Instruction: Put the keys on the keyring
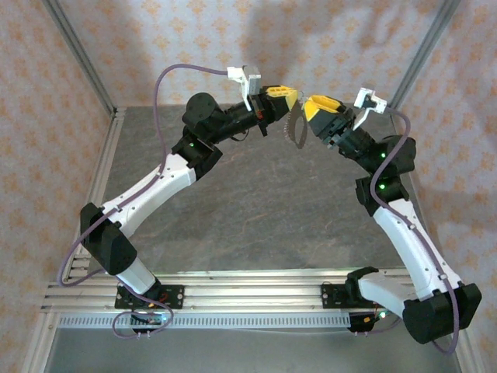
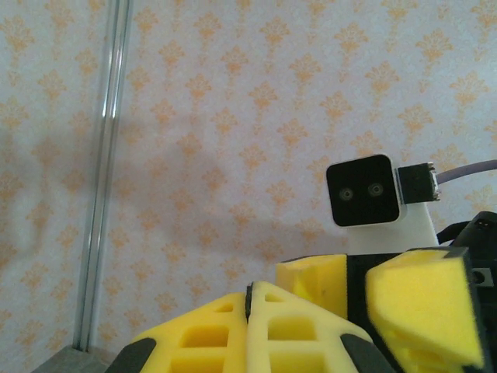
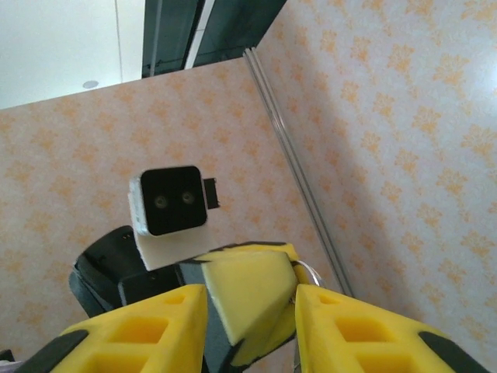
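Note:
Both grippers meet high above the table at the back. My left gripper (image 1: 289, 95) (image 2: 250, 291) is shut, with a thin dark sliver pinched between its yellow pads. Just below its tip hangs the keyring (image 1: 294, 126), a tan-brown toothed strap. My right gripper (image 1: 309, 107) (image 3: 250, 294) faces it from the right and is open, its fingers (image 2: 311, 284) standing apart on either side of the left gripper's fingertip (image 3: 264, 287). A thin silvery wire loop (image 3: 312, 272) peeks out beside that fingertip. The keys are hidden.
The grey table (image 1: 256, 210) lies well below both grippers. Patterned walls with metal corner posts (image 1: 78, 58) (image 1: 423, 50) close the back and sides. An aluminium rail (image 1: 248, 295) carrying the arm bases runs along the near edge.

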Robot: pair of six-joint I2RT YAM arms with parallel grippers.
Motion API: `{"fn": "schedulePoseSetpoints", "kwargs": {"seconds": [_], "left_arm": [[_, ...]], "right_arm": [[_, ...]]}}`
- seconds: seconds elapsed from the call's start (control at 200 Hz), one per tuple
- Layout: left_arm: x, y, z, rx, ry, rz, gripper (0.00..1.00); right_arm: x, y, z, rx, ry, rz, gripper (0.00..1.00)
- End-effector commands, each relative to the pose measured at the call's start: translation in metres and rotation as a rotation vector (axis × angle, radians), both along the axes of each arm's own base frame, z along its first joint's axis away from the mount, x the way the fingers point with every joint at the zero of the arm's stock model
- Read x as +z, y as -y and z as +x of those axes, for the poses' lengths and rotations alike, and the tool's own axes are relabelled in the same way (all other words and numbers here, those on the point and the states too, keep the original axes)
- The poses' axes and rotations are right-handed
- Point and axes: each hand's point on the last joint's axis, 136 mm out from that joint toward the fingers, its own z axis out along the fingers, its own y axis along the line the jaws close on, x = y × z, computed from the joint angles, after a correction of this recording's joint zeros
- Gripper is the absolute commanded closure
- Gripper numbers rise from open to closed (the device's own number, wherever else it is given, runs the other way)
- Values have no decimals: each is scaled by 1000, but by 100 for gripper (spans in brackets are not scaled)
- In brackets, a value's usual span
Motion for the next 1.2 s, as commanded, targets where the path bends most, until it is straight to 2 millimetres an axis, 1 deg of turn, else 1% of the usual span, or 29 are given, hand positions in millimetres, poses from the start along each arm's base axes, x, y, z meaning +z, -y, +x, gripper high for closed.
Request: {"fn": "schedulePoseSetpoints", "kwargs": {"seconds": [0.0, 0.065, 0.15, 0.175, 0.49, 0.706, 0.841, 1.081, 1.111, 1.156, 1.196], "left_arm": [[27, -4, -15, -34, 67, -46, 100], [28, -4, -15, -36, 67, -47, 100], [28, -4, -16, -36, 68, -46, 100], [28, -3, -15, -36, 69, -45, 100], [28, -4, -14, -31, 69, -50, 100], [27, -3, -14, -34, 65, -50, 100], [26, -2, -14, -39, 63, -50, 100], [25, -1, -13, -40, 58, -49, 100], [27, -1, -14, -40, 61, -51, 100], [27, -1, -14, -40, 60, -50, 100], [28, -1, -15, -41, 63, -51, 100]], "right_arm": [[10, -4, -8, 20, 56, -25, 73], [7, -5, -6, 19, 49, -29, 81], [4, -5, -6, 16, 43, -31, 97], [3, -5, -5, 15, 41, -34, 100], [-11, -9, -5, 42, 7, -46, 100], [-19, -22, -11, 103, 0, -91, 100], [-26, -31, -9, 135, -21, -136, 100], [-32, -26, -1, 70, -45, -156, 100], [-32, -25, -1, 62, -47, -160, 97], [-32, -23, -3, 51, -45, -168, 90], [-31, -21, -5, 37, -43, -172, 86]]}}
